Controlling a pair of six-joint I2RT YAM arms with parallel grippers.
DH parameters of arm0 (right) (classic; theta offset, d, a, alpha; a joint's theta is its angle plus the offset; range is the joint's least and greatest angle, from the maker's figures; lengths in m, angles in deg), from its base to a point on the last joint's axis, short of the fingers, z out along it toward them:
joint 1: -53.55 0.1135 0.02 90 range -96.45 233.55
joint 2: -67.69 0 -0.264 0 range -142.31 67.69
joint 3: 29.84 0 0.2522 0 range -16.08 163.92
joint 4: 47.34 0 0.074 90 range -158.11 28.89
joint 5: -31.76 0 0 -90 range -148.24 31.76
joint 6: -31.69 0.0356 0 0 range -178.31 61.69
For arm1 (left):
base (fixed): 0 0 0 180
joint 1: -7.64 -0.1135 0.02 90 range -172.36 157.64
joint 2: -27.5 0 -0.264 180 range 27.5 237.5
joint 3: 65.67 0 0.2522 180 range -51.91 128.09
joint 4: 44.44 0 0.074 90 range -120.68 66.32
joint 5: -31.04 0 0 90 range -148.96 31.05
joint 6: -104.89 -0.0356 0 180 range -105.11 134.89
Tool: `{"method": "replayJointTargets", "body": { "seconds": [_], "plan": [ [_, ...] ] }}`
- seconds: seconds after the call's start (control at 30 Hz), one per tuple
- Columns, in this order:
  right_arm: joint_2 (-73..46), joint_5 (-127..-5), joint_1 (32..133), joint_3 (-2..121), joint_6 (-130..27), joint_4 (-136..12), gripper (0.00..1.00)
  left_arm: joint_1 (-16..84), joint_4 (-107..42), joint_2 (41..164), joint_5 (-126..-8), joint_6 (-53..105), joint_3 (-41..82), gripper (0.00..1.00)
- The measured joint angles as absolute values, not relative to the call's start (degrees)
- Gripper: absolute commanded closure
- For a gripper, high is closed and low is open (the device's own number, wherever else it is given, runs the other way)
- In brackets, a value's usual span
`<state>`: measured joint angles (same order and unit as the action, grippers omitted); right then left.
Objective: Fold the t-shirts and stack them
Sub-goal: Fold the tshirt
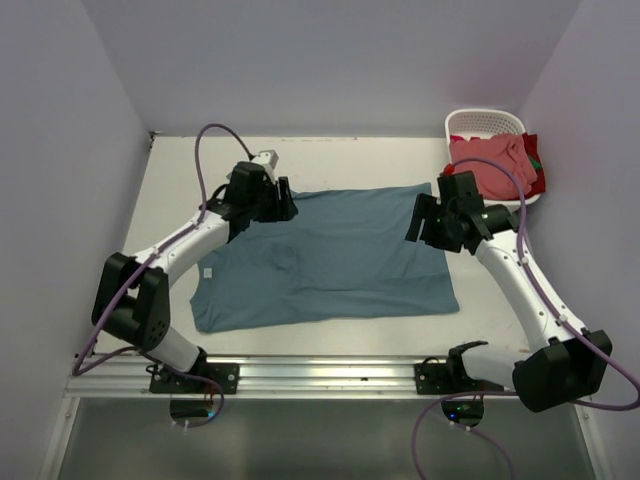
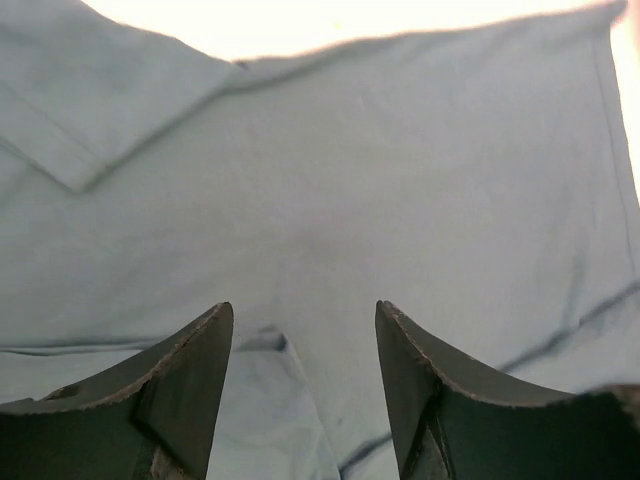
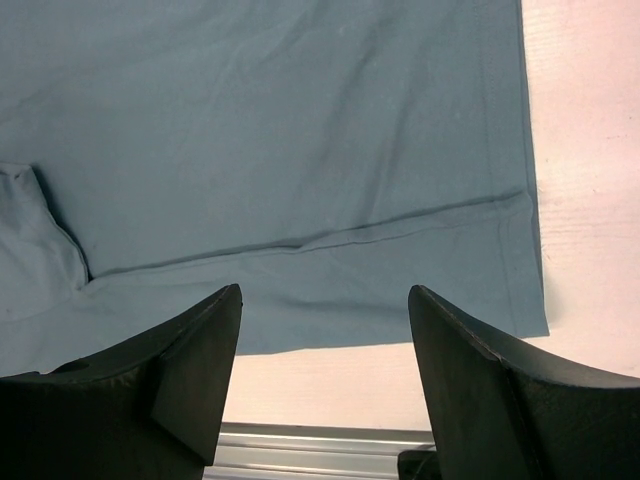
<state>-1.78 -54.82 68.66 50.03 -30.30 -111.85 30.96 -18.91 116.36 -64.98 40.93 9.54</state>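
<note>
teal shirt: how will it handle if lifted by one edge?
Likely floppy: the teal shirt lies flat with soft creases, so it should drape from one grip. Thin, probably light. Pushed, it would likely bunch like the folds by the left fingers.

We find no words, numbers or signs that we can read. The only tag we see is a small white label (image 1: 208, 271). It sits on the soft dusty teal-blue cloth t-shirt (image 1: 330, 255), near the shirt's left edge in the top view. It is too small for us to read.
</note>
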Motion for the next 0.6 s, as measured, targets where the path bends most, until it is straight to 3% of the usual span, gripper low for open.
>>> {"method": "replayJointTargets", "body": {
  "seconds": [0.6],
  "plan": [
    [-8.9,-56.3,68.7,50.1,-33.1,-107.1,0.28,14.5,-8.8,149.9,-58.9,47.3,45.1,0.48]
  ]
}}
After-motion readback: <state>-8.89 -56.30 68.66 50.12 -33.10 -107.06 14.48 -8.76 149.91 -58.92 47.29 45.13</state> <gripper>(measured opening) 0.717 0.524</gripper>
